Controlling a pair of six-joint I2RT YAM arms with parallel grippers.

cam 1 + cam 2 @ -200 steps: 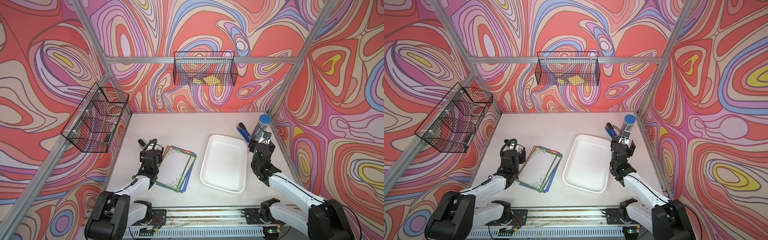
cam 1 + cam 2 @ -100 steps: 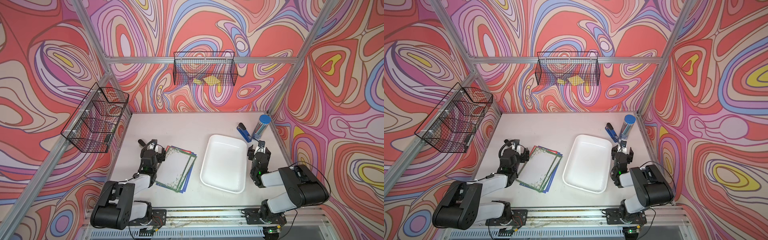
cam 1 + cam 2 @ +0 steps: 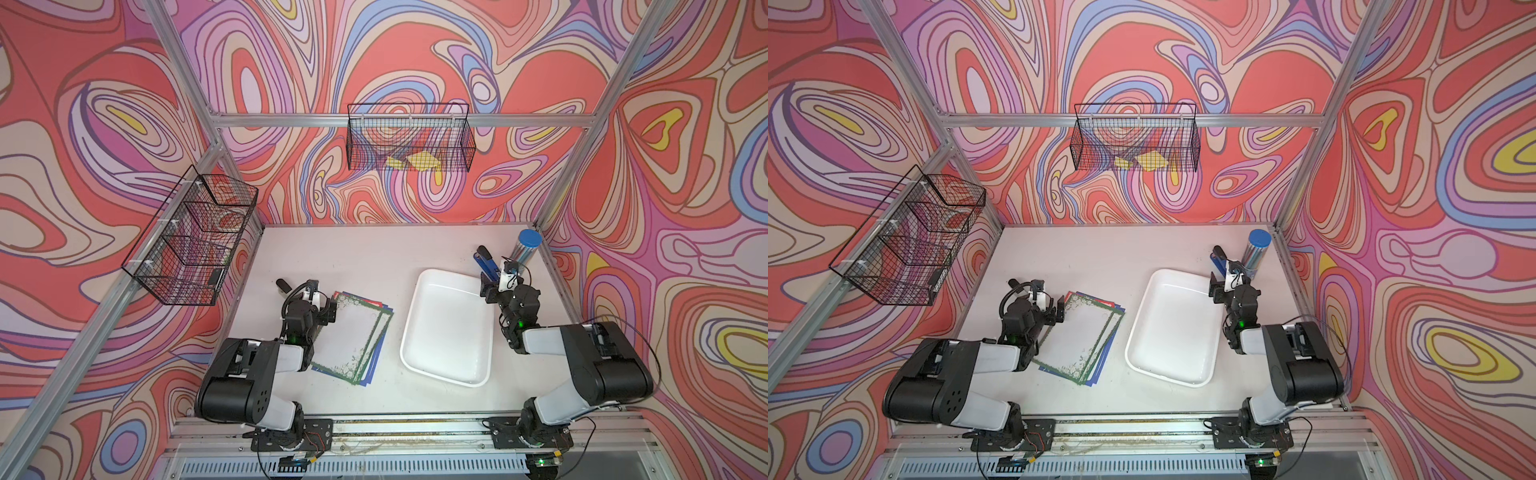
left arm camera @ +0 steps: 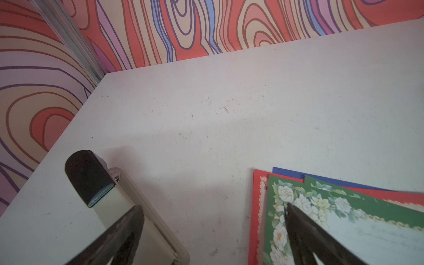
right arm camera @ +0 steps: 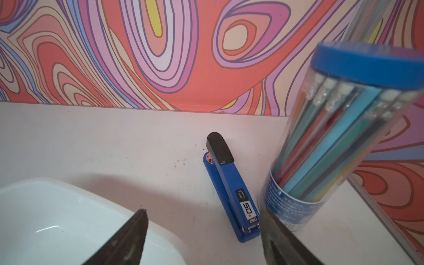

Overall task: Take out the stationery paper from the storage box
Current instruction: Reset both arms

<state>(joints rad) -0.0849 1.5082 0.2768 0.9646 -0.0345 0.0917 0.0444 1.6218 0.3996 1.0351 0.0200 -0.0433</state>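
Right hand (image 3: 500, 289) now across half-hidden stapler (image 3: 483, 258)

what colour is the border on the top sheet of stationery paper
Green with white roses on the top sheet, clearest in the left wrist view.

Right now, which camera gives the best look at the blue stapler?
The right wrist view: the blue stapler lies whole and close, between the storage box and the pencil tube. In both top views it is small and partly hidden behind the right claw. The left wrist view misses it.
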